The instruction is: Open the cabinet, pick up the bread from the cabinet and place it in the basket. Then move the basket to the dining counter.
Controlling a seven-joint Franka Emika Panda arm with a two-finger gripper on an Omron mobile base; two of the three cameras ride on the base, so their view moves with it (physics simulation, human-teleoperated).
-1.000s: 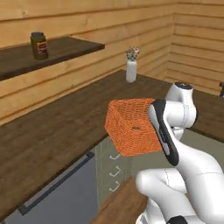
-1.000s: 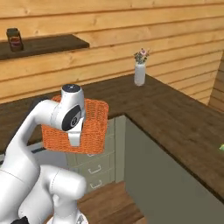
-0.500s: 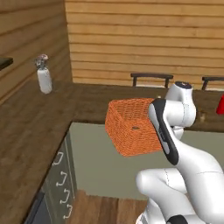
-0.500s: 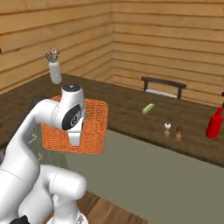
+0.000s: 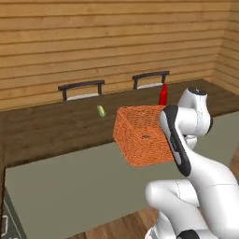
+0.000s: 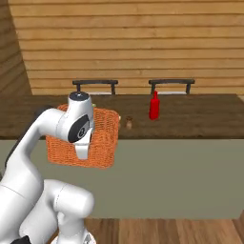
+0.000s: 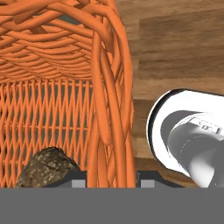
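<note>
Pincer (image 7: 111, 178): two dark fingertips clamped on basket (image 5: 140, 135) rim, one either side of thick woven wall. Basket: bright orange, rectangular, open mesh weave, held aloft just before dining counter (image 5: 51, 126). Bread (image 7: 47, 168): dark brown, lumpy, inside basket near bottom. Dining counter: long dark wood-grain top, pale grey-beige front. Red bottle (image 6: 154, 106): upright on counter.

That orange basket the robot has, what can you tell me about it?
The basket is a bright orange, box-shaped weave with see-through sides. It hangs in the air in front of the long wooden counter, touching no surface. The gripper has its jaws astride one wall. A dark brown lumpy bread piece lies inside.
</note>
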